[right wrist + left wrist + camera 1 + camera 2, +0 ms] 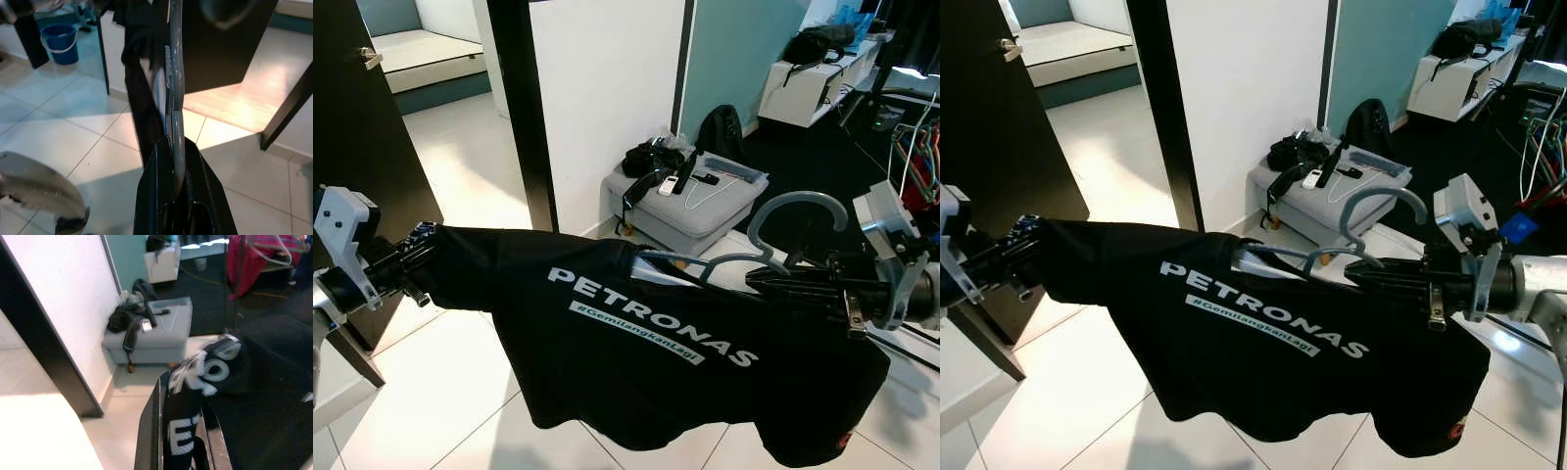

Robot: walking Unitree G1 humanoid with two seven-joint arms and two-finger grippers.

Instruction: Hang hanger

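Observation:
A black T-shirt [646, 352] with white PETRONAS lettering hangs on a grey hanger. The hanger's hook [798, 204] curves up at the right. The shirt is stretched level between my two grippers above the tiled floor. My left gripper [416, 259] is shut on the shirt's left sleeve end; in the left wrist view the fabric [188, 431] lies between its black fingers [146, 440]. My right gripper [759, 279] is shut on the hanger just below the hook. In the right wrist view the grey hanger bar [175, 98] runs out from between the fingertips.
A dark door [372, 147] stands at the left, a white wall with a black edge [524, 108] ahead. A grey box [690, 220] topped with black items sits on the floor. A rack with coloured hangers [920, 157] is at the right. A blue bucket [59, 43] stands nearby.

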